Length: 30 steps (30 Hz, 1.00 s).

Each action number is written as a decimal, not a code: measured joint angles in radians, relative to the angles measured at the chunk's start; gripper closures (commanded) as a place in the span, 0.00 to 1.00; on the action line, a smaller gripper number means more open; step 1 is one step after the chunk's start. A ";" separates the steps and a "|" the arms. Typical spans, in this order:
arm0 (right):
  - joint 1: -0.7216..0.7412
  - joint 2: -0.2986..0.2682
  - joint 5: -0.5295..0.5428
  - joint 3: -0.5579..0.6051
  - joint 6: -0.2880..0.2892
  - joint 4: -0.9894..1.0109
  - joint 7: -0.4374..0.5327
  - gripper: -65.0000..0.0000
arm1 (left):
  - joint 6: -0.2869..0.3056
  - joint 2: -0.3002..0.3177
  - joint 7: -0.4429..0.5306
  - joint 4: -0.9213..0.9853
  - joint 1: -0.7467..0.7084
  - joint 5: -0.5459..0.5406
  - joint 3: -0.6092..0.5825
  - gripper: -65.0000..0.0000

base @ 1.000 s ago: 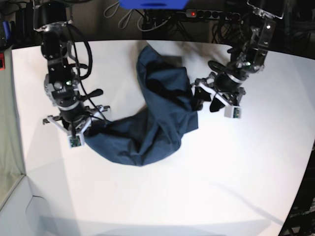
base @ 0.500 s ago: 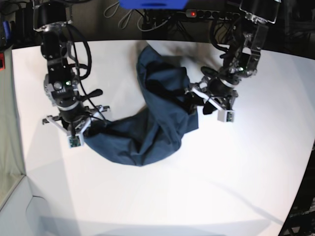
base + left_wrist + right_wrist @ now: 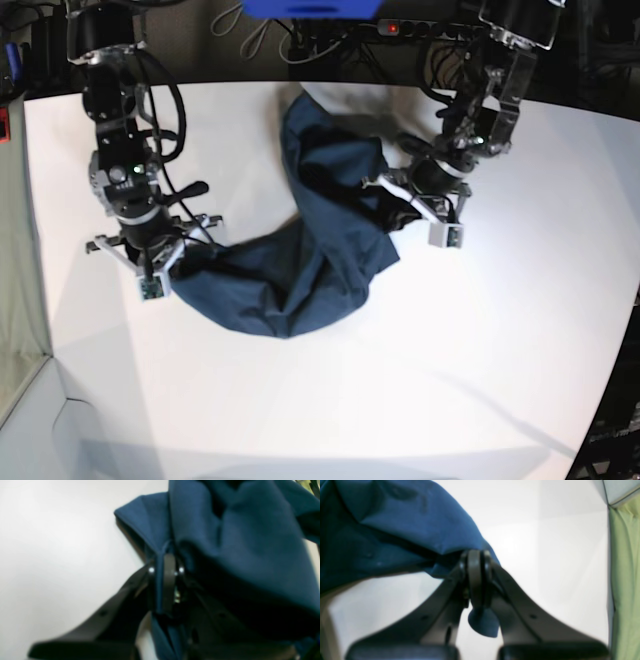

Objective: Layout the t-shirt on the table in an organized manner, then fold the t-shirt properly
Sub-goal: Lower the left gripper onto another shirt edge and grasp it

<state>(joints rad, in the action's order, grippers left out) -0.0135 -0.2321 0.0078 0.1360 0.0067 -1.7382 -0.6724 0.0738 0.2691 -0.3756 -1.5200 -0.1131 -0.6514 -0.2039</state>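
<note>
— Why is the t-shirt [image 3: 310,240] lying like that, bunched in a curve across the middle of the desk [image 3: 420,360]?

— It's pinned at two ends, I'd say. The cloth sits crumpled on the white top, sweeping from the far edge round toward the right hand [image 3: 160,262], so it isn't laid flat yet.

— And both hands have it?

— Yes. The right hand is pinched tight on a fold at one end; a little tab of navy pokes out below its fingers [image 3: 475,580]. The left hand [image 3: 405,205] is clamped on an edge at the other side, cloth squeezed between its fingers [image 3: 168,580]. Held like that, they could pull apart and spread it, I reckon.

— Any label or print?

— None I can read; the neck marks aren't showing.
</note>
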 measured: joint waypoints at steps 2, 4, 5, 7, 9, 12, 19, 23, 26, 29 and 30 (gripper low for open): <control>0.000 0.000 0.000 0.000 0.000 0.000 0.000 1.00 | 0.003 0.016 -0.001 -0.068 -0.007 -0.004 0.000 0.99; 0.000 0.000 0.000 0.000 0.000 0.000 0.000 1.00 | 0.003 0.032 0.010 -0.120 -0.012 -0.005 0.000 0.99; 0.000 0.000 0.000 0.000 0.000 0.000 0.000 1.00 | 0.001 0.036 0.010 -0.141 -0.015 -0.004 0.003 0.99; 0.000 0.000 0.000 0.000 0.000 0.000 0.000 1.00 | 0.001 0.047 0.008 -0.175 -0.023 -0.004 0.003 0.99; -0.001 0.000 0.000 0.000 0.000 0.000 0.000 1.00 | 0.001 0.059 0.009 -0.188 -0.033 -0.005 0.002 0.99; 0.000 0.000 0.000 0.000 0.000 0.000 0.000 1.00 | 0.001 0.066 0.003 -0.188 -0.045 -0.005 0.002 0.99; -0.001 0.002 0.000 0.000 0.000 0.000 0.000 1.00 | 0.002 0.065 0.008 -0.162 -0.061 0.002 0.002 0.98; 0.002 0.002 0.000 0.000 0.000 0.000 0.000 1.00 | 0.000 0.066 0.013 -0.153 -0.114 0.003 0.003 0.78; 0.002 0.002 0.000 0.000 0.000 0.000 -0.002 1.00 | 0.005 0.091 -0.003 -0.154 -0.167 -0.004 -0.002 0.55; 0.002 0.002 0.000 0.000 0.000 0.000 -0.002 1.00 | 0.005 0.097 0.001 -0.151 -0.169 -0.001 0.000 0.37; 0.002 0.003 0.000 0.000 0.000 0.000 -0.003 1.00 | 0.005 0.097 0.010 -0.151 -0.165 -0.001 0.000 0.36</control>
<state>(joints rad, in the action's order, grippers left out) -0.0116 -0.2295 0.0078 0.1364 0.0067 -1.7382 -0.6754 0.0788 0.3656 -0.3653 -1.6714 -0.2779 -0.6521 -0.2039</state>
